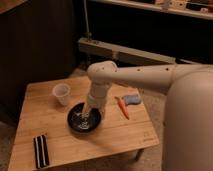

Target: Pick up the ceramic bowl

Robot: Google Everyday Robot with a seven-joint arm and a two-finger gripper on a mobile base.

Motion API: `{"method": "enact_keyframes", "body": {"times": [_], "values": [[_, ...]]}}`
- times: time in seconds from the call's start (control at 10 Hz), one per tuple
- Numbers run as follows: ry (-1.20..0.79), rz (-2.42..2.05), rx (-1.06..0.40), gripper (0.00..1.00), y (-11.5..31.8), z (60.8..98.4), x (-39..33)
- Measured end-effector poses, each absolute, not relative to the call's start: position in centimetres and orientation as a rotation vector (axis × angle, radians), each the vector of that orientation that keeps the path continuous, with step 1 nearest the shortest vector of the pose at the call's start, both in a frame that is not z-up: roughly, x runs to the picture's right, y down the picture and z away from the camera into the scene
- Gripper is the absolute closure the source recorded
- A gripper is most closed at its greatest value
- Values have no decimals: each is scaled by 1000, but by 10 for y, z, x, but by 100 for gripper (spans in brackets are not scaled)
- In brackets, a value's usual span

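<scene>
- Robot arm (137,76): white, reaching from the bulky body at the right, leftward over the table, then bending down at the elbow.
- Table (120,134): small, light wood, standing before dark cabinets.
- Ceramic bowl (75,121): round, shallow, glossy black with a shiny inside; on the table, left of centre, just in front of the cup.
- Gripper (89,112): at the arm's lower end, pointing down towards the bowl on its right side; it is open and not gripping the rim, though how wide it is open cannot be told.
- Striped block (41,150): black with pale lines, flat near the table's front left corner, well apart from the bowl.
- Cup (61,93): translucent white, upright, behind the bowl.
- Blue-grey object (132,99): lying right of the arm.
- Orange stick (123,108): thin, just beside the blue-grey object.
</scene>
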State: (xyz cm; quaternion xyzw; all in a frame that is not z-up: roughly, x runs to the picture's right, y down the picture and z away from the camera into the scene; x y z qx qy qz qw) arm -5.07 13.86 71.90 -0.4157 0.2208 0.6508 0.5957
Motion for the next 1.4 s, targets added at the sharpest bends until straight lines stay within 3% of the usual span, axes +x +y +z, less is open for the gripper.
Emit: {"method": "enact_keyframes", "body": {"times": [0.3,0.7,1.1,1.4], "values": [[498,1580,-1073,35,165,686,11],[366,1848,-1036,35,164,600,73],[343,1866,-1020,35,162,594,74],[235,1889,-951,35,134,626,61]]}}
